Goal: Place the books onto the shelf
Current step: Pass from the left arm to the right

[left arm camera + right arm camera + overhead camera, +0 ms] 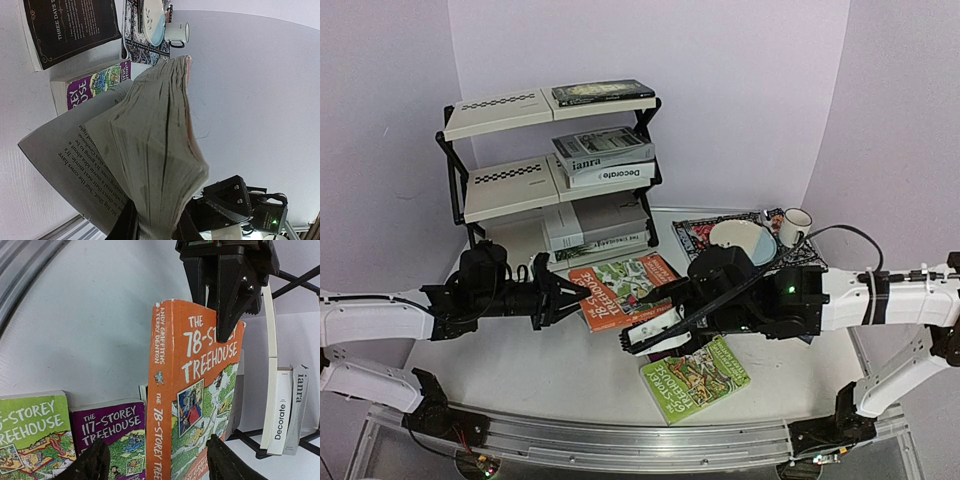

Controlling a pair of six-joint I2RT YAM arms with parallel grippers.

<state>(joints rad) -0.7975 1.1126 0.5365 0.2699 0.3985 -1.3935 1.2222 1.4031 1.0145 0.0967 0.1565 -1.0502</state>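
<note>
Left wrist: left tool (pixel 154 226) mostly behind the orange paperback (pixel 160 130).

You have a white table (pixel 520 375) in front of you. A shiny metal rail (pixel 620 445) runs along its near edge. Pale purple walls (pixel 740 90) stand close around the table, at the back and on both sides. You can see two folds where the walls meet. The light is soft and even, and the shadows on the table are faint.
</note>
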